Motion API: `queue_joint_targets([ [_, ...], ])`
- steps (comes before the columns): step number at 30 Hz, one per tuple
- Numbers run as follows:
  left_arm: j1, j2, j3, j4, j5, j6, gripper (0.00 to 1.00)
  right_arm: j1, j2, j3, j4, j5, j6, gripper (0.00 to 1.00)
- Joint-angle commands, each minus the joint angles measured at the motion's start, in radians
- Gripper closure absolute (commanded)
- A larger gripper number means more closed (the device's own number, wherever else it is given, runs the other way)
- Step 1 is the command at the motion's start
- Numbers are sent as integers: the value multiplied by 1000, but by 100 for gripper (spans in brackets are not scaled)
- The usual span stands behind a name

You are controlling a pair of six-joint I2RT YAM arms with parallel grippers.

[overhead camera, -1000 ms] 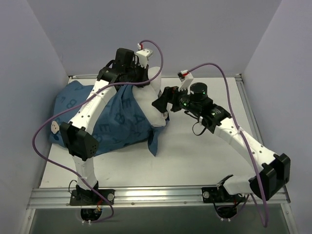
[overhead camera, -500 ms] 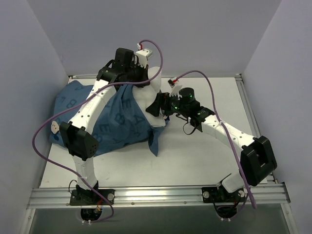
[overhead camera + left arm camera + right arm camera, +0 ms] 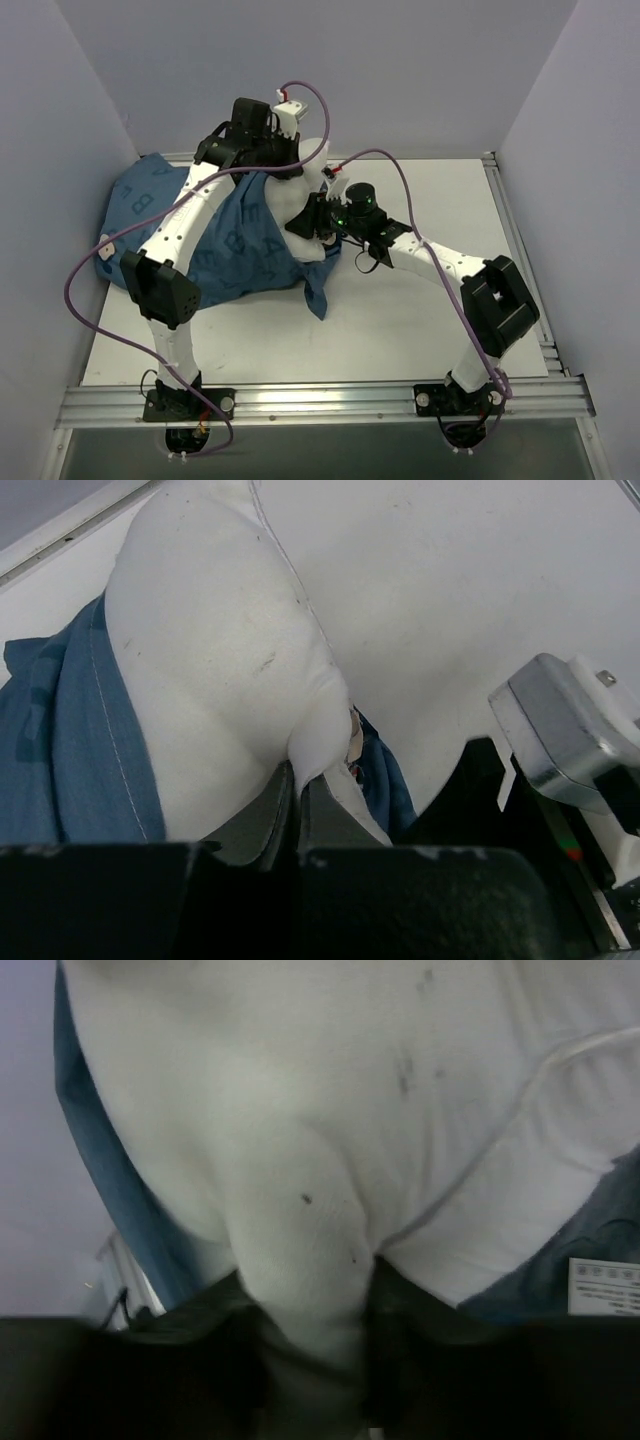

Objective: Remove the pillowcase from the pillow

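The dark blue pillowcase (image 3: 225, 240) lies at the table's left and still covers most of the white pillow (image 3: 292, 205), whose bare right end sticks out. My left gripper (image 3: 288, 172) is above that end, shut on a pinched fold of the pillow (image 3: 210, 650); the pillowcase (image 3: 60, 750) shows at the left of the left wrist view. From the right, my right gripper (image 3: 306, 222) is closing on a bulge of the pillow (image 3: 330, 1080). In the right wrist view the pillowcase (image 3: 95, 1160) runs along the pillow's left side, and a white tag (image 3: 603, 1285) shows at the lower right.
The white table (image 3: 420, 310) stretches to the right of the pillow. A metal rail (image 3: 320, 400) runs along the near edge, and walls close in on the left, back and right. Purple cables (image 3: 390, 160) loop over both arms.
My right arm has swung left to the pillow's bare end and its jaws are closing on the white pillow. The left gripper keeps its hold; the pillow bundle has shifted slightly left.
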Motion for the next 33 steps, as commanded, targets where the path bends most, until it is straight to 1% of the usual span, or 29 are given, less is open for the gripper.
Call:
queue_joint_targets([
  [1, -18, -39, 97, 145, 130, -47, 98, 24, 40, 46, 42, -28, 48, 77],
  [2, -16, -42, 92, 145, 141, -43, 98, 24, 42, 44, 40, -19, 60, 96],
  [3, -13, -44, 87, 139, 153, -38, 98, 24, 40, 44, 33, -5, 72, 100],
  [4, -10, -45, 80, 130, 155, -18, 92, 24, 36, 41, 31, 12, 85, 100],
  [5, -7, -47, 80, 102, 161, -3, 43, 24, 31, 41, 28, 22, 92, 100],
  [6, -4, -48, 80, 82, 191, 27, 6, 22, 28, 40, 24, 32, 101, 100],
  [7, 12, -53, 84, 61, 211, 72, 6, 22, 22, 35, 30, 33, 126, 100],
  [9, 35, -62, 93, -9, 259, 101, 6, 22, 16, 29, 36, 36, 148, 100],
  [10, 65, -79, 104, -30, 305, 124, 6, 22, 11, 26, 39, 38, 164, 100],
  [12, 99, -102, 113, -103, 324, 155, 6, 20, 2, 23, 34, 58, 178, 100],
  [13, 133, -129, 116, -137, 318, 207, 6, 20, -1, 21, 30, 65, 190, 100],
  [14, 143, -145, 113, -218, 295, 238, 6, 20, -6, 23, 30, 84, 198, 100],
  [16, 151, -195, 81, -295, 209, 334, 6, 20, -21, 21, 45, 101, 224, 100],
  [17, 151, -218, -2, -335, 134, 354, 6, 22, -29, 20, 57, 116, 261, 100],
  [18, 151, -240, -56, -343, 111, 365, 6, 25, -33, 17, 66, 124, 278, 100],
  [20, 151, -310, -168, -309, 88, 370, 6, 43, -47, 18, 93, 145, 310, 100],
  [21, 151, -333, -272, -279, 89, 358, 6, 54, -52, 24, 96, 171, 312, 100],
  [22, 151, -375, -316, -246, 95, 329, 6, 63, -55, 28, 100, 186, 309, 100],
  [23, 150, -393, -351, -175, 103, 309, 6, 82, -57, 31, 100, 197, 306, 100],
  [24, 150, -406, -408, -136, 110, 286, 6, 86, -57, 34, 100, 216, 304, 100],
  [26, 145, -421, -442, -53, 115, 232, 6, 96, -49, 41, 96, 220, 306, 100],
  [29, 144, -394, -471, -2, 54, 184, 6, 105, -44, 38, 93, 225, 316, 100],
  [30, 145, -386, -476, 5, 29, 183, 1, 108, -46, 35, 93, 230, 316, 100],
  [31, 145, -372, -492, 15, -4, 183, 6, 108, -53, 31, 96, 236, 315, 100],
  [32, 145, -366, -503, 33, -17, 184, 12, 108, -57, 26, 94, 237, 316, 100],
  [33, 145, -363, -514, 44, -23, 183, 26, 108, -58, 26, 94, 237, 318, 100],
])
